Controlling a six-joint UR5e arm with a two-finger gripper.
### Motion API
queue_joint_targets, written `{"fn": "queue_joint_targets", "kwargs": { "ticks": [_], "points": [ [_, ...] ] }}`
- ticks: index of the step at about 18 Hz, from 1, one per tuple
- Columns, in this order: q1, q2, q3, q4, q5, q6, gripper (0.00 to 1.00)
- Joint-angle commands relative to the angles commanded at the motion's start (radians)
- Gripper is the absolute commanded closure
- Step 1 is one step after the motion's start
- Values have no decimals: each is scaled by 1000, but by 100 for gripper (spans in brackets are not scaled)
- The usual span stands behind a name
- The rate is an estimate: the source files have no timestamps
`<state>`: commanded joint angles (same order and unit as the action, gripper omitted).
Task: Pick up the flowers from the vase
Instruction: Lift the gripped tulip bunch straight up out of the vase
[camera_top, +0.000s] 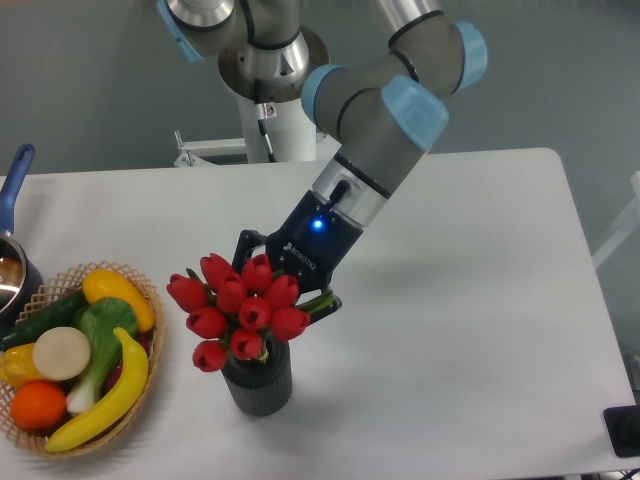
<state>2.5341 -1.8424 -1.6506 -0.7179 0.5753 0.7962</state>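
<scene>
While the flowers (240, 310) sit in the vase (258, 382) at 6 o'clock on the surface (470, 300), end effector (290, 283) crowds the bunch from 1 o'clock; grip state can't tell. Approach step, I'd say. Next: clamp stems, lift straight up.

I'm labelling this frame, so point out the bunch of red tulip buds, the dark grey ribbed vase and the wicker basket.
red tulip buds (240, 308), fixed camera, central bud
dark grey ribbed vase (258, 388), fixed camera, front wall
wicker basket (152, 352), fixed camera, right rim
</scene>
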Motion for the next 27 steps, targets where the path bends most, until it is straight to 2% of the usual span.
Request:
{"fn": "queue_joint_targets", "kwargs": {
  "ticks": [4, 9, 14, 17, 23, 27],
  "points": [
    [14, 14, 0, 0, -41, -38, 57],
    [9, 67, 0, -2, -92, -156, 57],
    [18, 89, 6, 0, -115, -193, 57],
    [52, 89, 40, -2, -152, -210, 57],
    [75, 75, 113, -2, -152, -215, 57],
    [92, 63, 137, -2, -152, -204, 57]
  ]
}}
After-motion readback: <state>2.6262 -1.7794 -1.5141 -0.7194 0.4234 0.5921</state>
